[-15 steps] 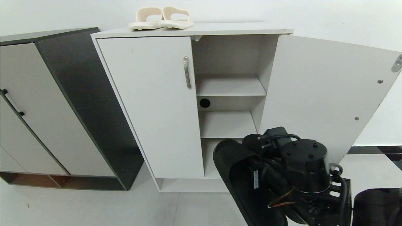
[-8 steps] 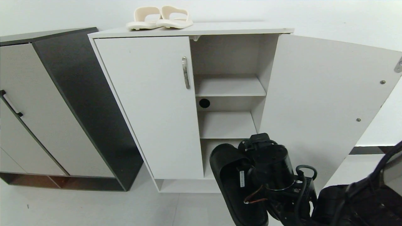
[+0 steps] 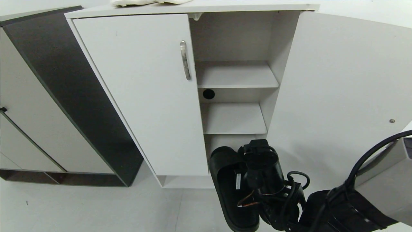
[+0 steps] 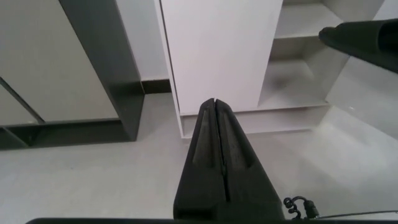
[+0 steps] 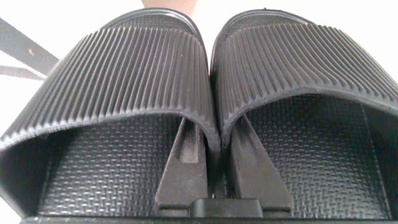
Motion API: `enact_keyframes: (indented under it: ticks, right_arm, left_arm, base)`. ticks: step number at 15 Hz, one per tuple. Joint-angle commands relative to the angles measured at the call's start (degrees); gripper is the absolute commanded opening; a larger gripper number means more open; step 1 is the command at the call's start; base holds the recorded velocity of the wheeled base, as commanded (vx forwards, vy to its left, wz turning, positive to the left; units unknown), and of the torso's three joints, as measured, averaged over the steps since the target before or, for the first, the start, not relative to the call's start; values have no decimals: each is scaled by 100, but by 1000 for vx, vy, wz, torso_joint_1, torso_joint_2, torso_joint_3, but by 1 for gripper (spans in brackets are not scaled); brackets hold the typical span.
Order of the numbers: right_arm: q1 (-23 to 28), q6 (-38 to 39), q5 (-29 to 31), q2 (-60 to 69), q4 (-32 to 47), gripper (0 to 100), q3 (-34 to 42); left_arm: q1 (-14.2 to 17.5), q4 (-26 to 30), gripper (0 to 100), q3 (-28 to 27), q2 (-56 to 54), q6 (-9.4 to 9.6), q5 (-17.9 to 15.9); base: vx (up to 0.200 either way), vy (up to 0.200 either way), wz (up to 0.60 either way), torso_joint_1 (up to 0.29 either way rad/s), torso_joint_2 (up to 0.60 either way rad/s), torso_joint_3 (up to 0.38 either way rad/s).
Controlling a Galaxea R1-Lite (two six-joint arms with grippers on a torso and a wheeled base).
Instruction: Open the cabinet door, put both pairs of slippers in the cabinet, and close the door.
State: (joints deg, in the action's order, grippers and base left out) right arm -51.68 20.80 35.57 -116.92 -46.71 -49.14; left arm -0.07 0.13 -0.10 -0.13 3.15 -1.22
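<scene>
1. The white matte laminate cabinet (image 3: 138, 96) is boxy and flat-faced, with its right-hand door (image 3: 338, 96) swung wide open.
2. The pair of black ribbed rubber slippers (image 3: 231, 190) hangs low, toes just before the bottom compartment (image 3: 225, 141). A toe could easily snag that ledge.
3. The cream moulded slippers (image 3: 128, 2) sit on the cabinet top.
4. The right end effector (image 5: 214, 134) pinches both inner strap walls together. That rubber looks soft, so it might flex and slide out.
5. The left end effector (image 4: 214, 109) is pressed together, holding nothing.
</scene>
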Motion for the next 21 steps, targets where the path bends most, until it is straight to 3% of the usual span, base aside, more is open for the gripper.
enact_keyframes:
  ticks: [1, 3, 6, 9, 13, 21]
  right_arm:
    - [44, -23, 2, -173, 127, 0, -254]
    - [158, -32, 29, -534, 479, 0, -825]
    - [149, -85, 697, -1017, 488, 0, -1440]
    - [96, -480, 881, -824, 198, 0, -1256]
    - [61, -1473, 1048, -542, -1138, 0, -667]
    - [-18, -1473, 1163, -780, -1217, 0, -649]
  left_arm:
    - [-1, -5, 0, 1, 13, 19, -1]
    - [-1, 4, 0, 1, 13, 2, -1]
    - [-1, 4, 0, 1, 13, -42, -1]
    - [-1, -5, 0, 1, 13, -68, -1]
    - [-1, 4, 0, 1, 13, -95, -1]
    - [-1, -5, 0, 1, 13, -112, 8]
  base:
    - [0, 0, 0, 2, 2, -193]
    - [0, 0, 0, 7, -2, -203]
    - [0, 0, 0, 6, 2, -160]
    - [0, 0, 0, 0, 0, 0]
    - [0, 0, 0, 0, 0, 0]
    - [25, 0, 0, 0, 0, 0]
